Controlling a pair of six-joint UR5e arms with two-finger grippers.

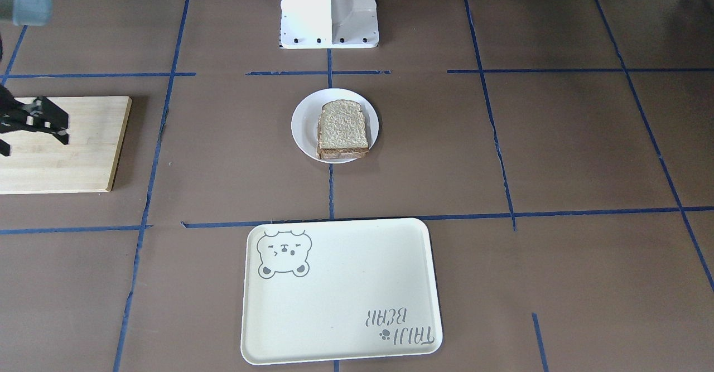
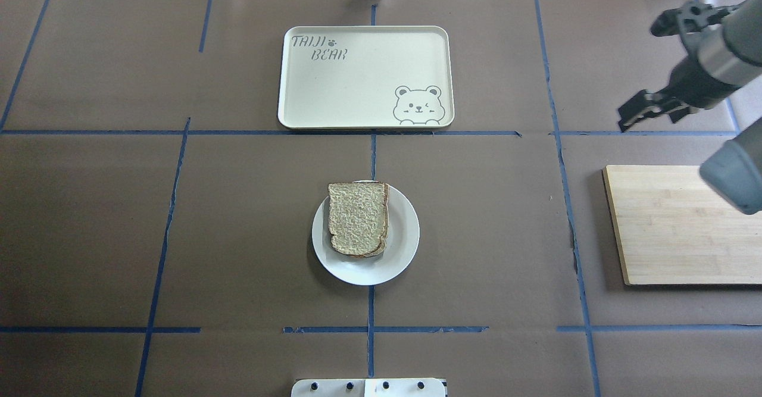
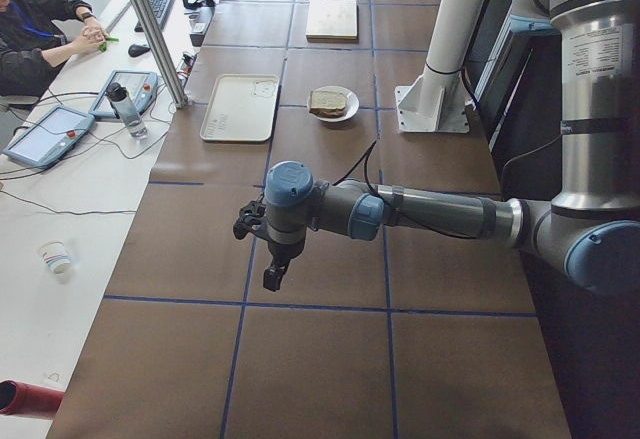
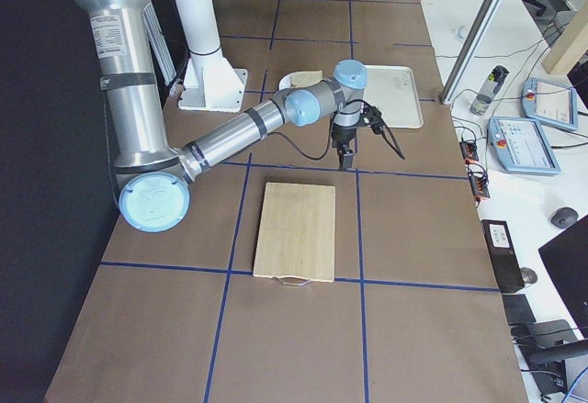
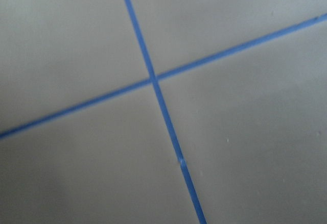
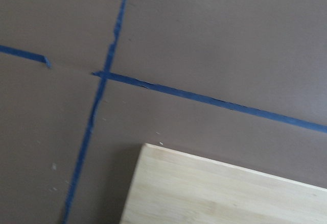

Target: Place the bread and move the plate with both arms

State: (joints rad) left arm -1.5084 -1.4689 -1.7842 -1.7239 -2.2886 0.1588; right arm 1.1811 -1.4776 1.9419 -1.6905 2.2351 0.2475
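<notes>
Since my left gripper (image 3: 272, 271) shows only in the side view, hanging over the worktop (image 2: 238, 224) well off to my left, I cannot tell whether its jaws are apart or together. Its wrist camera sees just two blue tape lines (image 5: 153, 78) crossing. My right gripper (image 1: 32, 132) hovers with its jaws spread and nothing between them, above the far edge of a pale wooden board (image 2: 678, 224) that lies flat on my right, well apart from the plate.

Straight ahead of my white base (image 1: 329, 9) sits the plate (image 2: 402, 248), small, round and white, on the centre tape line. Beyond it, across another tape line, lies a cream rectangular tray (image 2: 357, 81) with a bear drawing in one corner and lettering in the opposite one.

The bread (image 2: 357, 215) lies flat on the plate, on top of a second slice whose edge peeps out below it. Its crumb is pale and coarse, its crust dark brown, its domed end turned towards me. The stack sits off-centre, towards my left, its straight far edge reaching the plate's rim.
</notes>
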